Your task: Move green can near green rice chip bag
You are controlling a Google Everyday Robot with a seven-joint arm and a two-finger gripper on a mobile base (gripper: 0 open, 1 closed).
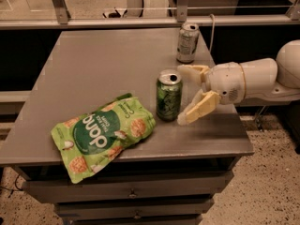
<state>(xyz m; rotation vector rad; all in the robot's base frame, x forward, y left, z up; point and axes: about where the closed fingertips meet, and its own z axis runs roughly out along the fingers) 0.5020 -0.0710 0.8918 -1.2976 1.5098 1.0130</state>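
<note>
- Green can (pixel 168 97) and green rice chip bag (pixel 103 135): both rest on the front half of the grey table (pixel 93 64), the can to the right of the bag.
- Drawers (pixel 131 191): grey fronts with small knobs, below the table's front edge.
- Green rice chip bag, detail: lies flat and crinkled at the front left. Its lower corner overhangs the table edge, and its upper right corner points toward the can.
- Green can, detail: stands upright, right of centre, with its silver top and pull tab facing up. It is just beside the bag's right corner, and a narrow strip of table shows between them.
- Gripper (pixel 183 95): reaches in from the right at can height with its two pale fingers (pixel 201 108) spread wide apart. The tips lie close to the can's right side, one near the rim and one near the base. The fingers do not clasp the can.
- Arm (pixel 253 78): white and rounded, extends rightward off the table's edge.
- Silver-grey can (pixel 188 42): upright near the back right corner, well apart from the green can.
- Rail (pixel 140 21): metal bar running along behind the table.
</note>
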